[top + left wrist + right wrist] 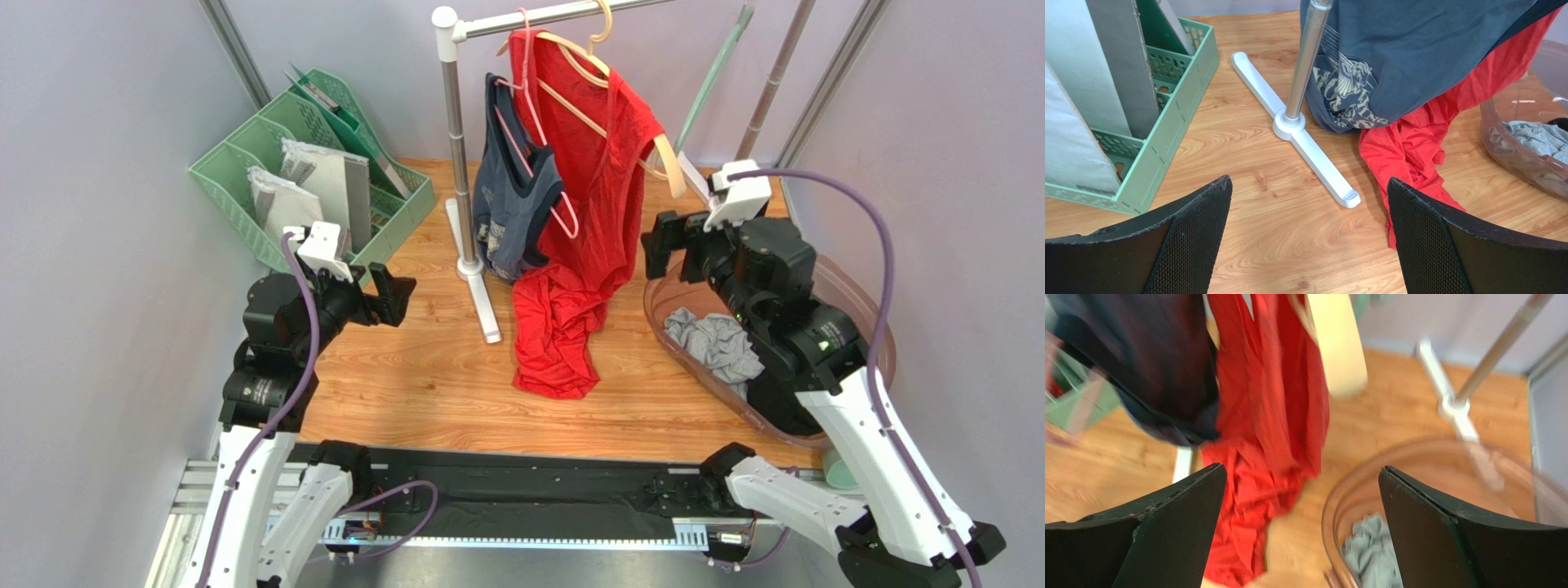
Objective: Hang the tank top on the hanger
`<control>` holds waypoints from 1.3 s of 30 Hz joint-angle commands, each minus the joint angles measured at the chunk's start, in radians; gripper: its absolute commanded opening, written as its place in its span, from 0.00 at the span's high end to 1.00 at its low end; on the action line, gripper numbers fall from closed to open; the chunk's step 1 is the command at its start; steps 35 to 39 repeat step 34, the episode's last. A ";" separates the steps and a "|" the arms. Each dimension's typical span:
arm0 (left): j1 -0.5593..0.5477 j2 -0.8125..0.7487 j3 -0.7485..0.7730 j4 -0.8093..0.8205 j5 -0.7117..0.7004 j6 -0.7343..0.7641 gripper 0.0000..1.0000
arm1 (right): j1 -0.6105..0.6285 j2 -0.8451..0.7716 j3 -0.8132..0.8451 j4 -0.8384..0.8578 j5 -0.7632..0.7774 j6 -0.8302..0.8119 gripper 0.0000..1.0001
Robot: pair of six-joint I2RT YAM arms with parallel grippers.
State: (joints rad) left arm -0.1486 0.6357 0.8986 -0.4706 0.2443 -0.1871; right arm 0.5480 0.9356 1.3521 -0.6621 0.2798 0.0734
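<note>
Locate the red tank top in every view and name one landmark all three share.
Top external: tank top hangs at top centre, its lower end heaped on the table.
Left wrist: tank top is right of centre, bunched on the wood under the darker garment.
Right wrist: tank top is centre-left, running from the top edge to the bottom.
Shared landmark: the navy top, right beside it.

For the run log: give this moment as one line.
tank top: hanging from hanger, hem pooled on table | left pincer: open, empty | right pincer: open, empty
</note>
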 commanded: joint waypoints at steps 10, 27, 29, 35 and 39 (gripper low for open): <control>0.007 -0.070 -0.001 0.033 -0.080 -0.011 0.01 | -0.230 -0.228 -0.309 -0.027 -0.146 0.155 0.00; 0.007 -0.085 -0.009 0.052 -0.045 -0.020 0.01 | -0.250 -0.291 -0.354 -0.037 -0.159 0.203 0.00; 0.007 -0.087 -0.009 0.052 -0.037 -0.015 0.01 | -0.250 -0.291 -0.352 -0.039 -0.159 0.201 0.00; 0.006 -0.085 -0.007 0.049 -0.048 -0.015 0.01 | -0.250 -0.297 -0.352 -0.039 -0.162 0.206 0.00; 0.006 -0.085 -0.007 0.049 -0.048 -0.015 0.01 | -0.250 -0.297 -0.352 -0.039 -0.162 0.206 0.00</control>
